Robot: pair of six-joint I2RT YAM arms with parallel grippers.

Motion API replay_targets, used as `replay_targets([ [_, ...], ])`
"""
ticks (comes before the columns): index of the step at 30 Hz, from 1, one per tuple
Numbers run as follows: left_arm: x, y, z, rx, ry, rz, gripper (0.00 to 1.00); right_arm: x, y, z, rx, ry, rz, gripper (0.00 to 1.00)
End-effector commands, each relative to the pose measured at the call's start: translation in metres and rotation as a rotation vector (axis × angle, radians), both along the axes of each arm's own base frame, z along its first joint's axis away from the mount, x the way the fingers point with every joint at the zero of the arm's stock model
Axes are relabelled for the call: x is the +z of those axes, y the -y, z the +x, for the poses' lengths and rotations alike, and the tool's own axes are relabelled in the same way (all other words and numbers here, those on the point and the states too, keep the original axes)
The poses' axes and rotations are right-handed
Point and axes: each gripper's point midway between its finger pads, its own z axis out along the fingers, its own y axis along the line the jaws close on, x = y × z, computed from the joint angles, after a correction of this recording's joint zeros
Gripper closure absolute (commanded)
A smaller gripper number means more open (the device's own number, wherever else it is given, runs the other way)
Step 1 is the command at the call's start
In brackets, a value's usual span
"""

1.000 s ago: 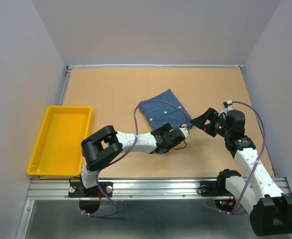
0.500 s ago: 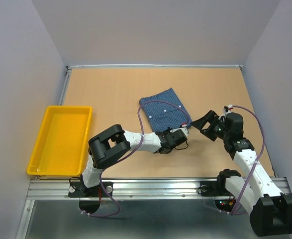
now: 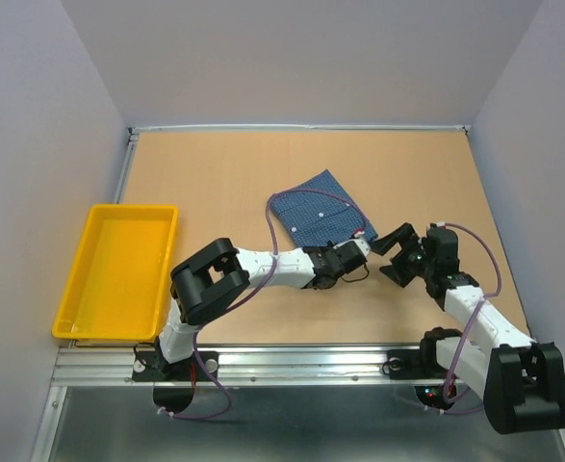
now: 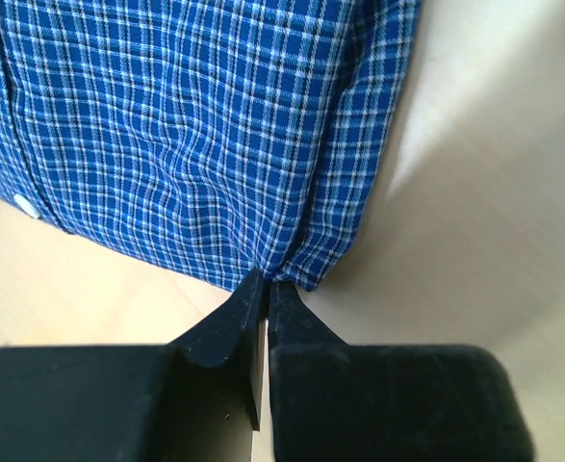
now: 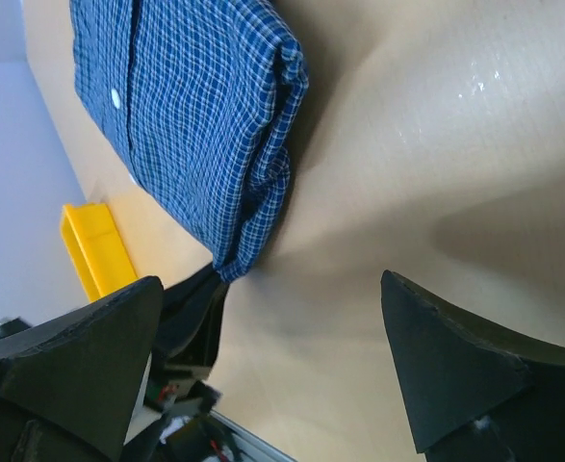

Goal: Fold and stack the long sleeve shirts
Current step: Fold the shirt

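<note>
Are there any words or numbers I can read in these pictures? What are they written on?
None: no word, number, brand or sign can be read in any view.
The blue checked shirt shows only its pattern and a white button.
The yellow tray is plain, with no print that shows.

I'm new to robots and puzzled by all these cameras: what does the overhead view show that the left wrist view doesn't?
Only overhead: the yellow tray and the right fingers, spread wide near the shirt. Only left wrist: the left fingers pinched shut on the shirt's corner, close up. Both: the blue checked shirt on the table.
</note>
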Motion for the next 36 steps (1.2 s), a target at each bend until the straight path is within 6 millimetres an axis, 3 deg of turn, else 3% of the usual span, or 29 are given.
replay_targets([
  [1, 0.034, 0.028, -0.008, 0.009, -0.057, -0.151, 1.00, 0.002, -0.001, 0.014, -0.075, 0.026, 0.100, 0.00],
  [4, 0.035, 0.033, -0.013, 0.007, -0.092, -0.173, 1.00, 0.005, -0.005, 0.020, -0.091, 0.056, 0.154, 0.00],
  [13, 0.045, 0.047, -0.020, 0.018, -0.148, -0.230, 1.00, -0.024, -0.018, 0.029, -0.094, -0.011, 0.274, 0.00],
  [21, 0.065, 0.066, -0.023, 0.027, -0.187, -0.306, 1.00, -0.034, -0.029, 0.037, -0.106, -0.030, 0.255, 0.00],
  [27, 0.067, 0.080, -0.029, 0.035, -0.246, -0.354, 1.00, -0.042, -0.037, 0.039, -0.104, -0.035, 0.236, 0.01],
  [36, 0.065, 0.095, -0.042, 0.054, -0.333, -0.440, 1.00, -0.048, -0.041, 0.052, -0.103, -0.027, 0.224, 0.12],
])
